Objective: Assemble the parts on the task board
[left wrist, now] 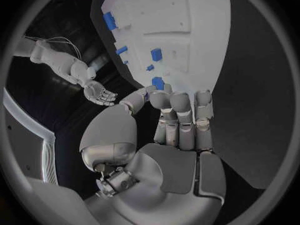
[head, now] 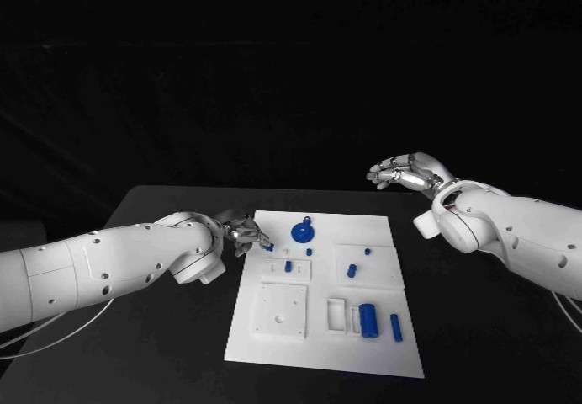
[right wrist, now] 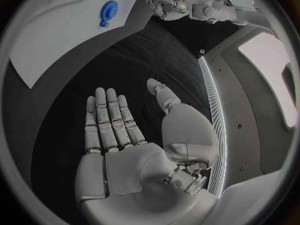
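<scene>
The left silver many-fingered hand point(head: 246, 233) hovers at the left edge of the flat white plastic task board point(head: 364, 349), near its far corner. In the left wrist view its fingers point(left wrist: 181, 120) lie close together and bent forward, with the thumb angled in beside them; their tips reach a small blue part point(left wrist: 158, 83) at the board's edge. Whether the hand pinches that part or merely touches it I cannot tell.

The right silver many-fingered hand point(head: 406, 174) is raised above the black counter point(head: 158, 337), well apart from the board and beyond its far right corner. It grasps nothing: the right wrist view shows the palm flat and the fingers point(right wrist: 109, 117) straight, side by side, with the thumb held out to one side.

The board lies in the middle of the counter and carries several raised white frames and recesses. A round blue disc with a small tab point(head: 304, 229) sits near the far edge, just beside the left hand. A short blue peg point(head: 288, 267) stands in a square white frame on the left half, and another short blue peg point(head: 351, 270) stands in a frame on the right half. Nearer the robot, a blue cylinder point(head: 367, 317) lies in a rectangular white holder, with a slim blue pin point(head: 397, 327) just beside it on the right. A large white square plate with holes point(head: 282, 310) occupies the near left part of the board.
</scene>
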`<state>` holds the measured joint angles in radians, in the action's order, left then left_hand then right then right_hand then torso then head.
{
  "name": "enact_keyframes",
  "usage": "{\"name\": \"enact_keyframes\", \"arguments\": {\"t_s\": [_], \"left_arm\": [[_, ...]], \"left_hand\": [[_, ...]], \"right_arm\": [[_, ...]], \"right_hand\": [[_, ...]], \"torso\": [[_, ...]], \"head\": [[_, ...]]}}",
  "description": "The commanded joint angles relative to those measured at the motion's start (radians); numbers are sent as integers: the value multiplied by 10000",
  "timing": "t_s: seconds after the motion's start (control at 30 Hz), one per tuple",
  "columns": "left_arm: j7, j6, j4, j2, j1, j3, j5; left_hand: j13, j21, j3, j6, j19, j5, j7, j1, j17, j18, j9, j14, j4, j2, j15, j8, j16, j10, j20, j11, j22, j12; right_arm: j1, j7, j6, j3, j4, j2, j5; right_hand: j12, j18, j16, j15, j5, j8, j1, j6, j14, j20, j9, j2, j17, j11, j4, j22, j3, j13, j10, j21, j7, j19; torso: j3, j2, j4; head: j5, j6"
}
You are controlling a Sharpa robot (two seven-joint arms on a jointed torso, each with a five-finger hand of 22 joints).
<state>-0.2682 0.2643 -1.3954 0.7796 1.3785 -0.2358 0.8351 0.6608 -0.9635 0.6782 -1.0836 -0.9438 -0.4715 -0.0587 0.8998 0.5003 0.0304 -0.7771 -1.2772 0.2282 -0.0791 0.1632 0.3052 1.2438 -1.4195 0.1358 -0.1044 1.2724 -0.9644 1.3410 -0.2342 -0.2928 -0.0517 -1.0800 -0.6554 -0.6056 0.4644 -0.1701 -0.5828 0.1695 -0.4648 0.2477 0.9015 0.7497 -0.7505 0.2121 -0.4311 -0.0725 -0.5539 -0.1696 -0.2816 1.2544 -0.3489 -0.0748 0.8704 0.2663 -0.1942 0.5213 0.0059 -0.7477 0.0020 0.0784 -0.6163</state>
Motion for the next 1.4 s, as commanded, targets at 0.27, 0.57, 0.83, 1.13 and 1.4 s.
{"name": "enact_keyframes", "arguments": {"t_s": [0.27, 0.57, 0.83, 1.13, 1.4], "left_arm": [[-383, 48, -234, -61, -202, -59, 1008], [-714, -162, -161, -165, -328, -60, 1535], [-902, -317, -136, -223, -365, -60, 1879], [-1030, -448, -120, -271, -397, -60, 2003], [-1067, -421, -46, -369, -405, -59, 2023]], "left_hand": [[28, -70, 84, -1210, -70, -41, 581, 103, 22, -34, -74, -79, -32, 106, 76, 29, 90, 58, 1208, -61, 38, -101], [41, -77, 91, -1219, -66, -80, 587, 103, 32, -33, -88, -68, 1, 103, 83, 35, 123, 73, 1215, -67, 61, -137], [47, -82, 89, -1226, -68, -87, 589, 96, 36, -33, -93, -68, 4, 93, 85, 39, 138, 74, 1217, -69, 70, -154], [52, -89, 86, -1221, -76, -80, 587, 73, 39, -35, -96, -62, -15, 102, 89, 34, 153, 81, 1219, -68, 81, -173], [54, -92, 83, -1217, -79, -58, 586, 59, 39, -35, -96, -55, -26, 99, 92, 31, 160, 87, 1220, -66, 88, -182]], "right_arm": [[8, 34, 10, 11, -38, -42, 45], [9, 27, -14, 11, -52, -61, 45], [9, 23, -21, 11, -60, -71, 45], [9, 15, -15, 11, -57, -66, 45], [9, 31, -59, 11, -77, -71, 45]], "right_hand": [[-47, -62, -51, 12, -45, 75, -45, 29, 67, 20, 16, 15, 22, -46, -10, 30, 5, 19, 47, -72, -307, -47], [-46, -64, -57, 12, -30, 79, -35, 31, 66, 21, 19, 13, 26, -45, -16, 36, 2, 23, 50, -77, -306, -45], [-45, -65, -61, 12, -28, 81, -35, 33, 66, 23, 21, 13, 30, -45, -15, 40, 2, 25, 52, -80, -307, -43], [-44, -65, -65, 12, -29, 84, -38, 35, 65, 26, 23, 13, 34, -45, -12, 45, 2, 28, 54, -85, -306, -40], [-44, -66, -67, 12, -30, 85, -39, 35, 65, 27, 24, 14, 36, -45, -11, 47, 2, 29, 54, -87, -306, -39]], "torso": [[-1, -5, -23], [6, -3, -24], [2, 0, -27], [-4, -6, -22], [1, -3, -18]], "head": [[130, -72], [117, -102], [112, -111], [99, -119], [101, -129]]}}
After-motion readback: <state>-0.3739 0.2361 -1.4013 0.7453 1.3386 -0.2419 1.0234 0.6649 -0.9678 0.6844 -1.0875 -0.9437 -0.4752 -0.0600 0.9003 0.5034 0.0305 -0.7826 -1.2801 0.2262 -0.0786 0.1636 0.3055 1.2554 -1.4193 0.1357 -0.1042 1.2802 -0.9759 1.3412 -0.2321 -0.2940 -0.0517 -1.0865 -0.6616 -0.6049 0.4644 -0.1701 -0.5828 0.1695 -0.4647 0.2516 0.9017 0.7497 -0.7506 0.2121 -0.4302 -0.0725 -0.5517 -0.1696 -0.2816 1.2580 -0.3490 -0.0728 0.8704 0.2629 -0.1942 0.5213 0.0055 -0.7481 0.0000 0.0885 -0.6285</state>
